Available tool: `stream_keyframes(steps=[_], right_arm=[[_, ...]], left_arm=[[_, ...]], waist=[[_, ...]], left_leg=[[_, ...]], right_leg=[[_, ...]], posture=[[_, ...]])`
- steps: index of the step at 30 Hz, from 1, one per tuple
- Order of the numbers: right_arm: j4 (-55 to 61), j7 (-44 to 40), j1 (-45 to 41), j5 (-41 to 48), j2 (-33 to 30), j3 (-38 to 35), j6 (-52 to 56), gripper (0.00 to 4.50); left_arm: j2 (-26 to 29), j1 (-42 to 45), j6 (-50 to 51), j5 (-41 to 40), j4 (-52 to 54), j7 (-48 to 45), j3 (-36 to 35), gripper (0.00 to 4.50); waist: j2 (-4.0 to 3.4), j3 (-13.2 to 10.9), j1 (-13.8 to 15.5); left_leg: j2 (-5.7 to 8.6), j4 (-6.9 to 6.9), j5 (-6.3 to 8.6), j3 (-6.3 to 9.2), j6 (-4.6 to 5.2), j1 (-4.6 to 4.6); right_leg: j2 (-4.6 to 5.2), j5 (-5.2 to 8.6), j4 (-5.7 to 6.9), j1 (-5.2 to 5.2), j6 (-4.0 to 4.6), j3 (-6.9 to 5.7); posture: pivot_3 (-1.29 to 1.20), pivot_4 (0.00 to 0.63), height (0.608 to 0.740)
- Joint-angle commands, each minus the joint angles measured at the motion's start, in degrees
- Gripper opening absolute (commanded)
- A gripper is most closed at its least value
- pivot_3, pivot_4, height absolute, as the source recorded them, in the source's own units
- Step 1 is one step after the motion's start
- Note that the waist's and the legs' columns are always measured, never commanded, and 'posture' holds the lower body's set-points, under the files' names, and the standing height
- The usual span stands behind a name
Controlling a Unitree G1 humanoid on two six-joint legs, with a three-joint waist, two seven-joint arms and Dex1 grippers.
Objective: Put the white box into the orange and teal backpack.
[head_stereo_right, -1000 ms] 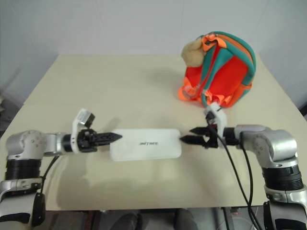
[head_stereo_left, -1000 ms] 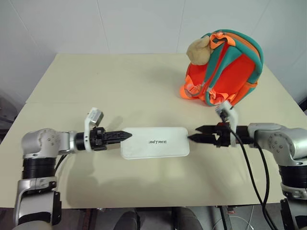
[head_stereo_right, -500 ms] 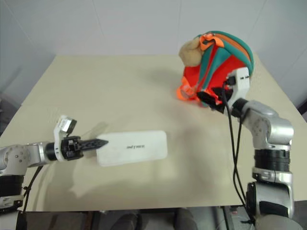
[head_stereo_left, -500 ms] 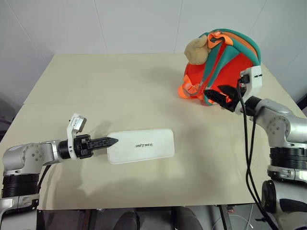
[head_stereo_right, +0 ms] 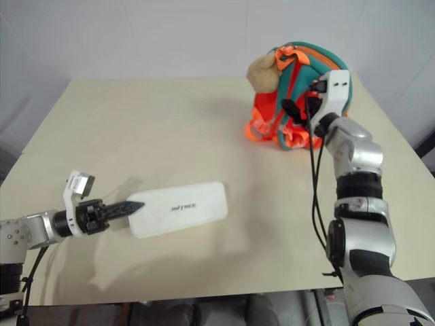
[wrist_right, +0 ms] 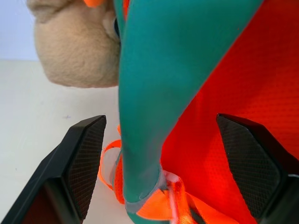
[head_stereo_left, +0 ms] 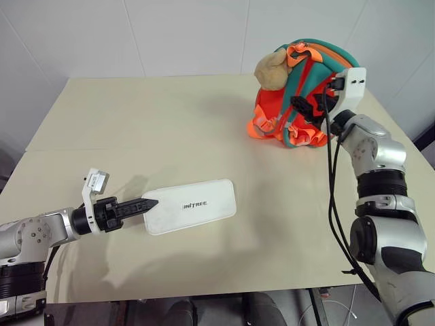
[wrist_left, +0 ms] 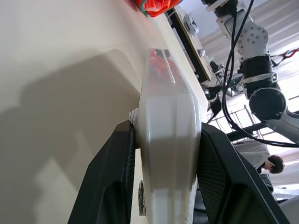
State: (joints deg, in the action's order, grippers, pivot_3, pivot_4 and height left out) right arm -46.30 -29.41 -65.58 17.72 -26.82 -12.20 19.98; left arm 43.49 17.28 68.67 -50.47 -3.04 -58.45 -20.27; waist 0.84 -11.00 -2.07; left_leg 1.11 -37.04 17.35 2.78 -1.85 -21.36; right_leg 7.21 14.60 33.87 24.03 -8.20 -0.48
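Left eye view: I see a pale beige table (head_stereo_left: 170,122) against plain white walls (head_stereo_left: 183,34), with a faint seam running across the tabletop. The white box (head_stereo_left: 194,205) is held flat just above the front of the table, left of centre, its dark lettering facing up. My left gripper (head_stereo_left: 139,204) reaches in level from the left and clamps the box's left end; in the left wrist view the two black fingers (wrist_left: 110,182) press on either face of the box (wrist_left: 167,140), which stands edge-on between them. The backpack (head_stereo_left: 302,92) sits upright at the far right of the table, well apart from the box, teal straps toward me and a tan plush toy (head_stereo_left: 272,70) at its upper left. My right gripper (head_stereo_left: 306,107) is raised at the backpack's front, jaws spread wide. In the right wrist view its fingers (wrist_right: 86,154) flank a teal strap (wrist_right: 159,93) with orange fabric beside it, gripping nothing. The left wrist view also shows, beyond the table edge, a bright room with railings and a person's head low at the right.
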Motion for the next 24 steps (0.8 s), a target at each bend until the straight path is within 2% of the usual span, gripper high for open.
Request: stream_keyframes(steps=[1, 9, 16, 21, 22, 24], right_arm=[[-4.3, -1.66, -4.27, 0.03, 1.46, -0.57, -3.05, 4.5], [-19.18, -2.33, -11.11, -1.07, 4.16, -2.26, -11.94, 4.5], [-22.74, -6.14, -12.99, -1.69, 5.51, -2.77, -14.19, 2.33], [-21.65, -12.58, -13.16, 0.34, 5.81, -3.52, -8.46, 0.81], [-20.06, -16.41, -12.87, 0.84, 5.63, -2.82, -4.95, 0.61], [-16.65, -22.31, -12.03, 1.55, 5.16, -1.45, 0.99, 0.61]], left_arm=[[-0.35, -0.33, -0.4, -1.85, 1.57, 0.83, -1.7, 1.59], [-0.59, -0.85, -0.82, -2.84, 1.98, 1.77, -1.98, 1.59], [-0.38, -3.02, -1.36, -3.65, 3.08, 2.25, -3.57, 1.59], [-0.21, -4.16, -1.81, -4.15, 3.32, 2.92, -4.83, 1.59], [0.05, -4.04, -2.07, -4.15, 2.97, 3.01, -5.26, 1.59], [0.44, -3.77, -2.38, -4.27, 2.52, 3.15, -5.98, 1.59]], waist=[[0.0, 0.0, -0.02], [0.0, 0.0, -0.1], [-0.01, -0.01, -0.71], [-0.01, -0.01, -1.25], [-0.01, -0.01, -1.26], [-0.02, -0.01, -1.27]], left_leg=[[0.0, 0.01, 0.0, 0.0, 0.0, 0.0], [0.0, 0.04, 0.03, -0.08, -0.06, -0.01], [-0.03, 0.05, 0.05, -0.18, -0.1, -0.04], [-0.05, 0.04, 0.05, -0.22, -0.1, -0.04], [-0.05, 0.04, 0.05, -0.22, -0.1, -0.04], [-0.08, 0.04, 0.05, -0.23, -0.1, -0.04]], right_leg=[[0.0, 0.0, 0.0, 0.0, 0.0, 0.0], [0.01, 0.0, -0.03, 0.07, 0.0, 0.03], [0.01, 0.0, -0.01, 0.16, 0.0, 0.03], [0.0, 0.0, 0.04, 0.19, 0.0, 0.06], [-0.01, 0.0, 0.05, 0.2, 0.0, 0.07], [-0.03, 0.0, 0.06, 0.22, 0.0, 0.07]], posture=[[0.0, 0.15, 0.74], [0.0, 0.15, 0.74], [0.0, 0.15, 0.74], [0.0, 0.15, 0.74], [0.0, 0.15, 0.74], [0.0, 0.15, 0.74]])
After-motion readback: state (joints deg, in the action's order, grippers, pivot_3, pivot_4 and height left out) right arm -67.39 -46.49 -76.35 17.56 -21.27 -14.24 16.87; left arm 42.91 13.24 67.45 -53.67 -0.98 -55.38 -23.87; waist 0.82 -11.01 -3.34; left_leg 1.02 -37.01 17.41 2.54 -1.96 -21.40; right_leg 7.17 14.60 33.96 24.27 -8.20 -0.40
